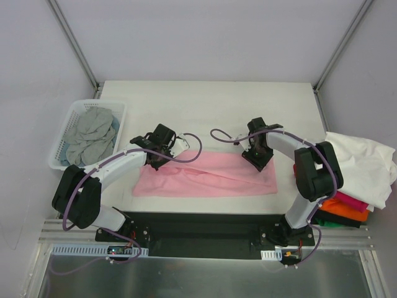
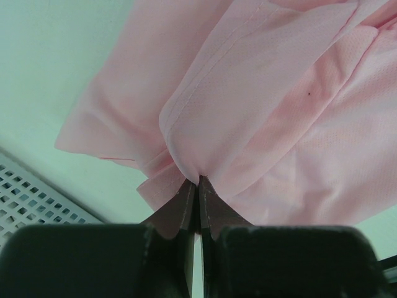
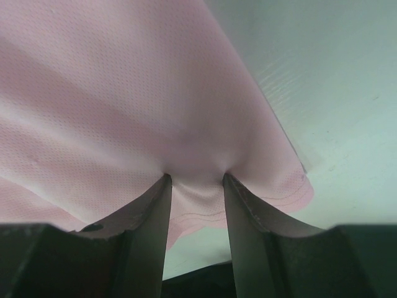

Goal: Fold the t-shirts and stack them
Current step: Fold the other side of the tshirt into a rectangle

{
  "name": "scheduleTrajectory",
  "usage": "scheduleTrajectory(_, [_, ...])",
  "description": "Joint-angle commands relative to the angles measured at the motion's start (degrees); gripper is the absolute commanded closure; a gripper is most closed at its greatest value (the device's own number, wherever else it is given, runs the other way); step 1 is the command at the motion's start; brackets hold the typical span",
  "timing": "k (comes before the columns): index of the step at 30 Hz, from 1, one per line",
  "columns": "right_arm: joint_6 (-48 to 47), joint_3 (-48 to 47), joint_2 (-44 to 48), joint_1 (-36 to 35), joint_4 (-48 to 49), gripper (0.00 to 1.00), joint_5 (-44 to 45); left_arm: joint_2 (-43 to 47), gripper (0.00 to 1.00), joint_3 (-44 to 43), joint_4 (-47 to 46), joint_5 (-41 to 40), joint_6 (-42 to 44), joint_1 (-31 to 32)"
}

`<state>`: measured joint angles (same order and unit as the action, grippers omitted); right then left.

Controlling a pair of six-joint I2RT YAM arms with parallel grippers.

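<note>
A light pink t-shirt (image 1: 205, 177) lies as a long folded band across the table's middle. My left gripper (image 1: 154, 163) is at the band's far left end, shut on a bunched fold of the pink t-shirt (image 2: 279, 112); the jaws meet tightly at my left gripper (image 2: 198, 180). My right gripper (image 1: 259, 162) is at the far right part of the band. In the right wrist view my right gripper (image 3: 195, 177) stands open, both tips pressed down into the pink t-shirt (image 3: 124, 93), and cloth puckers between them.
A white lattice basket (image 1: 60, 143) at the left holds crumpled grey t-shirts (image 1: 90, 133); the basket (image 2: 31, 198) also shows beside my left gripper. At the right edge a white t-shirt (image 1: 363, 164) drapes over magenta (image 1: 350, 202), orange (image 1: 344, 212) and black (image 1: 335, 221) ones.
</note>
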<state>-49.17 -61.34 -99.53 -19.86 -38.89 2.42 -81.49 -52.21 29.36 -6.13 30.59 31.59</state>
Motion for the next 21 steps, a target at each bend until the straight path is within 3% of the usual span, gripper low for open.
scheduleTrajectory(1, [-0.93, -2.55, -0.93, 0.87, 0.13, 0.58, 1.72, 1.69, 1.0, 0.61, 2.01, 0.59, 0.26, 0.66])
scheduleTrajectory(10, [-0.67, -3.08, -1.72, 1.05, 0.22, 0.59, 1.89, 2.92, 1.0, 0.44, 5.0, -0.11, 1.32, 0.75])
scheduleTrajectory(18, [-0.49, -2.73, -2.51, 1.05, 0.49, 0.59, 2.24, 3.45, 0.94, -0.53, 10.17, 1.73, 1.32, 1.28])
scheduleTrajectory(21, [-0.49, -2.99, -2.78, 1.05, 0.57, 0.59, 2.42, 3.53, 0.87, -1.23, 12.81, 3.58, 0.88, 2.07])
